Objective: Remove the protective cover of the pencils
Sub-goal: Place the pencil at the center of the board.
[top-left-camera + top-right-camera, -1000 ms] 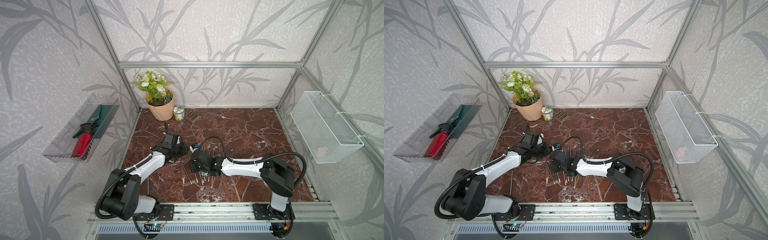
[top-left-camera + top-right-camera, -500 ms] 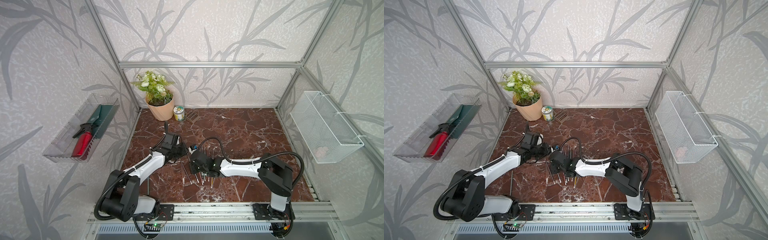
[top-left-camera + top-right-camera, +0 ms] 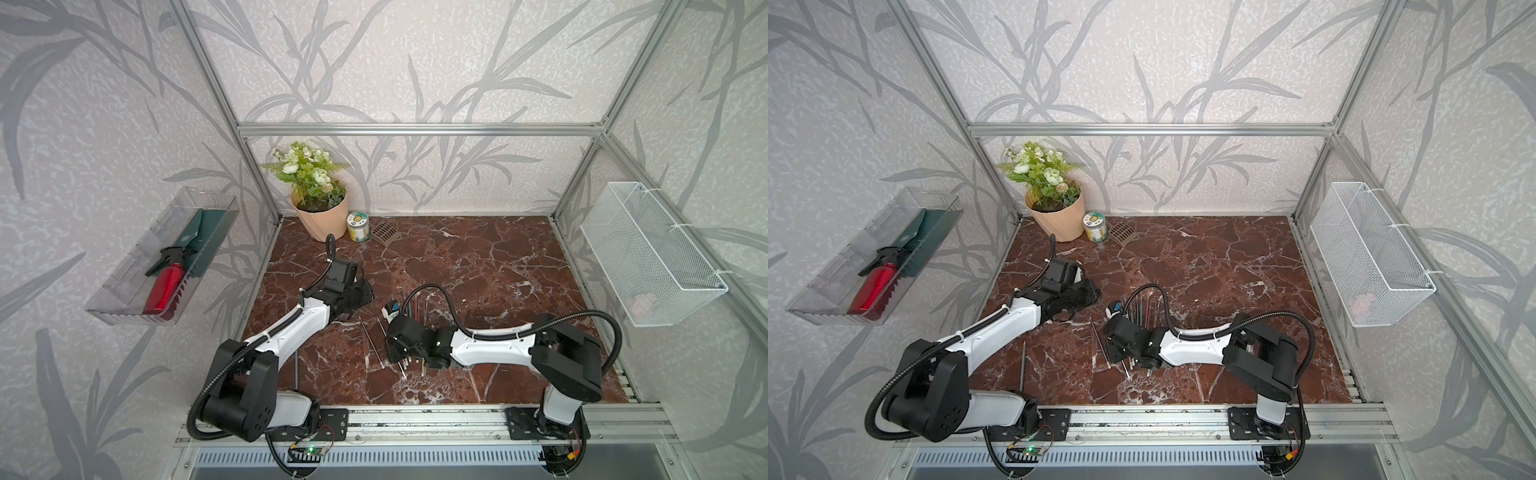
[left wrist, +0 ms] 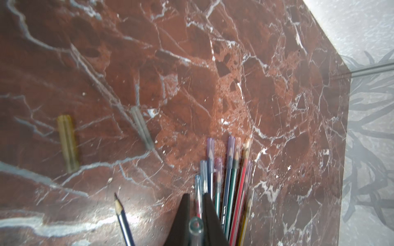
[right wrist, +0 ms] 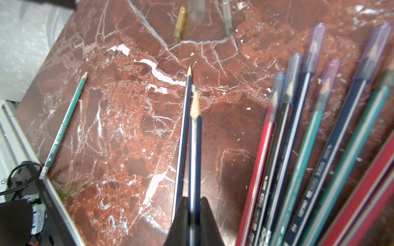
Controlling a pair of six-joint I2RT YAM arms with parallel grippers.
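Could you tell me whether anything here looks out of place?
A bare green pencil lies alone near the front rail, away from the fanned bunch of capped pencils; two loose translucent caps lie scattered.

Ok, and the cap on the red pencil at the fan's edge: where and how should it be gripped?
Probably the cap itself, near its closed end, pinched across its width from above. The red pencil lies flat with bare floor on one side, but a dark pencil crowds the other, so a sideways approach looks blocked.
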